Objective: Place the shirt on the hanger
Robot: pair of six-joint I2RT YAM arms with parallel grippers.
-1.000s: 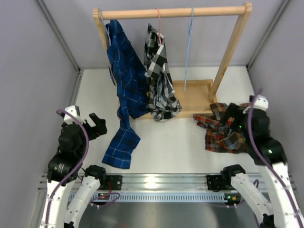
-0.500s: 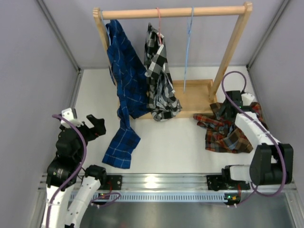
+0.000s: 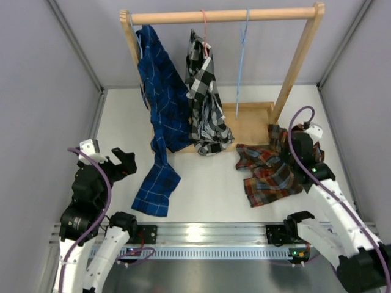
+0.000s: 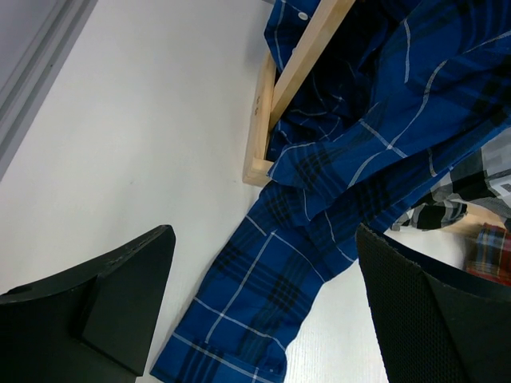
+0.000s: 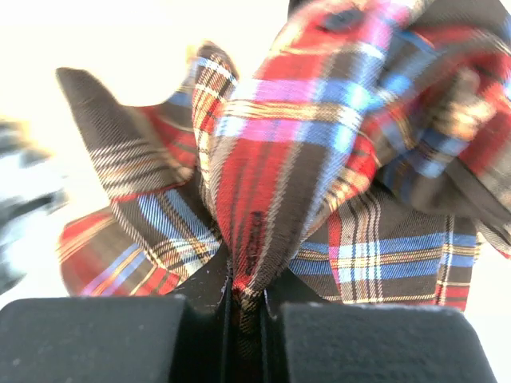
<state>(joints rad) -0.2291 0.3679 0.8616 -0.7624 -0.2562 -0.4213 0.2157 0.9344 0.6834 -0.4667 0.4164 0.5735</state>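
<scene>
Shirt (image 5: 271, 159) runs off frame above and right of the right gripper (image 5: 246, 307). Left of its fingers is a blurred grey-white patch (image 5: 20, 191), maybe another garment. Left gripper (image 4: 263, 255) fingers cropped at the bottom edge, wrist view.

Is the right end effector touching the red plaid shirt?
Touching. The right wrist view shows the right end effector shut on a fold of the shirt.
</scene>
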